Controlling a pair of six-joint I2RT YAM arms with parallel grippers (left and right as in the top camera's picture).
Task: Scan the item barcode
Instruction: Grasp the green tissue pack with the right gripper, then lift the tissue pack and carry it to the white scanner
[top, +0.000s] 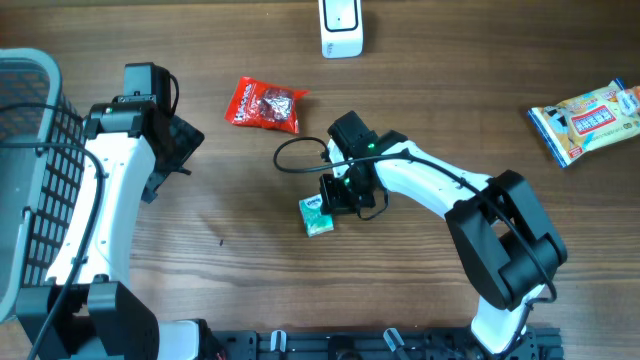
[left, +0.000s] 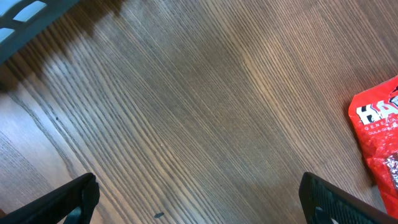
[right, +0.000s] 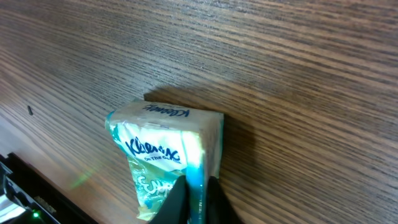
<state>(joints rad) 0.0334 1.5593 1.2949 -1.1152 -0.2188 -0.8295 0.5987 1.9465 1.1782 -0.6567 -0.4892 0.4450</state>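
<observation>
My right tool is down at the middle of the counter, and its two fingers are pinched almost together on the near edge of the tissue pack. In the right wrist view the dark fingertips meet on a thin strip of the wrapper at the bottom of the frame, so I have the tissue pack by its edge rather than around its body. The pack is pale green and white with blue Kleenex lettering. It lies on the wood with its printed face up and one short end pointing away from my wrist. A barcode does not show on the faces I can see.

My left tool hangs over bare wood near the left side of the counter, its fingers spread wide with nothing between them. In the left wrist view only the two dark fingertips show at the bottom corners, with wood grain in the gap.

A red snack bag lies between my two arms, well apart from the pack. The white scanner stands at the far edge of the counter. A grey basket sits at the far left, and a yellow and blue packet lies at the far right.
</observation>
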